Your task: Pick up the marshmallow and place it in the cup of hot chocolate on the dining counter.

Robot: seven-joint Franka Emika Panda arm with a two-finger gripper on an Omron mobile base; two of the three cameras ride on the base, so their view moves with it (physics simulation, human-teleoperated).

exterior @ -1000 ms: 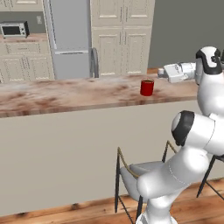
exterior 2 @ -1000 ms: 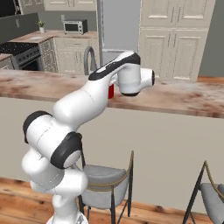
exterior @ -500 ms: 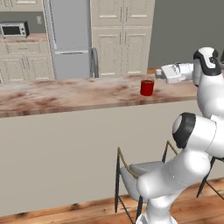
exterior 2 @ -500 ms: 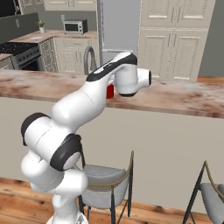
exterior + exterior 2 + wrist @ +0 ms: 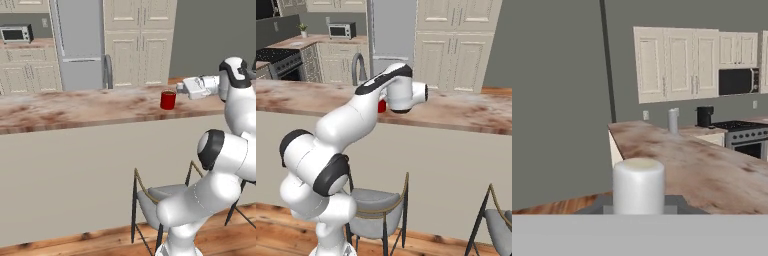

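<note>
No brand, label or writing could be read. Nearest in the hand view, the tool (image 5: pixel 639 210) was clenched on the marshmallow (image 5: pixel 639 186), a white blocky piece standing between its fingertips. The arm reached level over the table (image 5: pixel 75 107), the wrist bent sideways, the tool (image 5: pixel 181 87) at about two o'clock of the cup of hot chocolate (image 5: pixel 168 99), near it. Farther back stood a fridge (image 5: pixel 80 45) and a microwave (image 5: pixel 16 33)

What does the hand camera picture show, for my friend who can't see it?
A white marshmallow shaped like a short cylinder sits close up at the bottom, held in the shut jaws. Behind it the brown-and-cream marbled dining counter runs back toward cream cabinets, with a dark stove at the right.
</note>
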